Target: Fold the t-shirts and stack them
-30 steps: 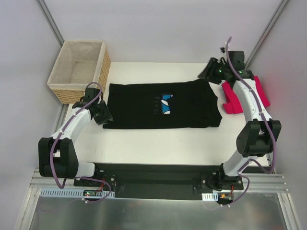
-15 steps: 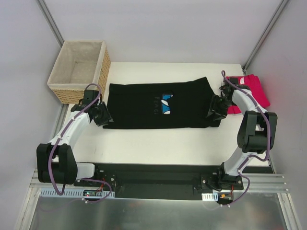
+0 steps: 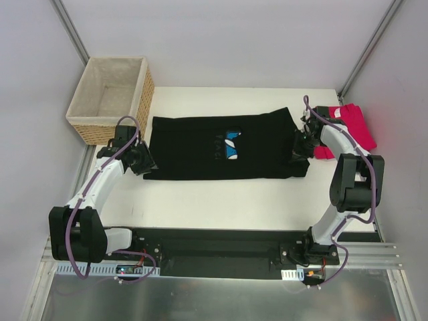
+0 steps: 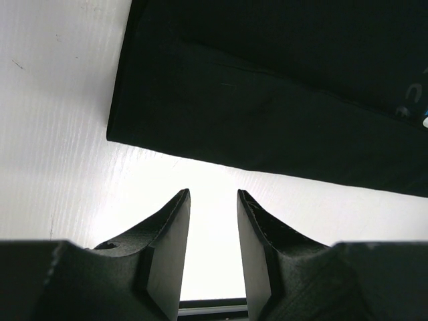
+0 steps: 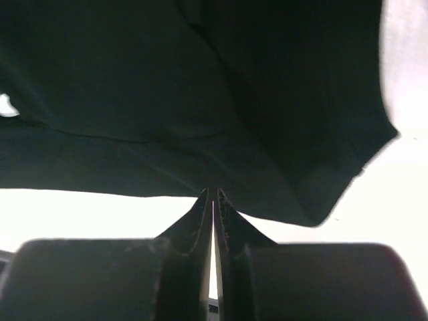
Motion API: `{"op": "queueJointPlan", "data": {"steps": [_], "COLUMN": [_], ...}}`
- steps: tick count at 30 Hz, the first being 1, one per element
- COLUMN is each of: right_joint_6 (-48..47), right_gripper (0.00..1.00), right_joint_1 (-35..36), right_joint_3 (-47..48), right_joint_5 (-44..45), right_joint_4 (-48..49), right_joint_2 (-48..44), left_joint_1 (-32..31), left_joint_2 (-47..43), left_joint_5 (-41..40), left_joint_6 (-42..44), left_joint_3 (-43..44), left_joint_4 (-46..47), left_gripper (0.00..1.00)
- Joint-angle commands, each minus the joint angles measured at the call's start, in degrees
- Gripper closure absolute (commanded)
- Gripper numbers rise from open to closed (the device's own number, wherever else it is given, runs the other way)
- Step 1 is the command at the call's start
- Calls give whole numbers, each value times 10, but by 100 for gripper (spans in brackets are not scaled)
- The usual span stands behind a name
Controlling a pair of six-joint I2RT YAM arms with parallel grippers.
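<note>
- Black graphic-print cloth t-shirt [image 3: 200,150] lies flat on the white tabletop [image 3: 221,197].
- Left gripper [image 4: 212,195]: fingers narrowly parted, empty, off its left edge.
- Right gripper [image 5: 212,194]: fingers pressed together at its right edge.

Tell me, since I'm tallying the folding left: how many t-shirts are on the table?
2. A black cloth t-shirt with a blue print lies spread flat in the centre; a plain pinkish-red cloth t-shirt lies far right. None looks hidden.

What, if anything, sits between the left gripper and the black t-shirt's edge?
Nothing visible. The left gripper stands open, with only bare white table between its fingertips and the near edge of the black t-shirt. The wicker basket stands off to the side, clear of that path.
</note>
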Motion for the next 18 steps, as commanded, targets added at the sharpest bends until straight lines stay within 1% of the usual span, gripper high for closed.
{"op": "queueJointPlan", "data": {"steps": [1,3,4,6,7,8,16,18], "right_joint_6": [-2,0,2,11,12,18,42,42], "right_gripper": [96,97,97,98,98,98,99,99], "right_joint_1": [13,20,23,24,26,32,41,42], "right_joint_3": [27,32,46,64,87,93,151,158], "right_joint_5": [-47,-34,-19,1,23,43,217,227], "right_joint_4": [15,2,-10,-64,-85,-109,-172,-177], "right_joint_2": [8,21,42,71,97,104,168,183], "left_joint_1": [-4,-5,-5,-5,-5,-5,-5,-5], "left_joint_2": [-9,-6,-5,-9,-12,-14,-31,-36], "left_joint_5": [8,9,11,9,5,4,-10,-14], "left_joint_6": [-2,-5,-5,-2,-2,-1,5,7], "left_joint_3": [-4,-1,1,3,4,3,3,1], "left_joint_4": [-3,-3,-3,-6,-6,-8,-25,-28], "left_gripper": [66,67,67,67,67,67,67,67]}}
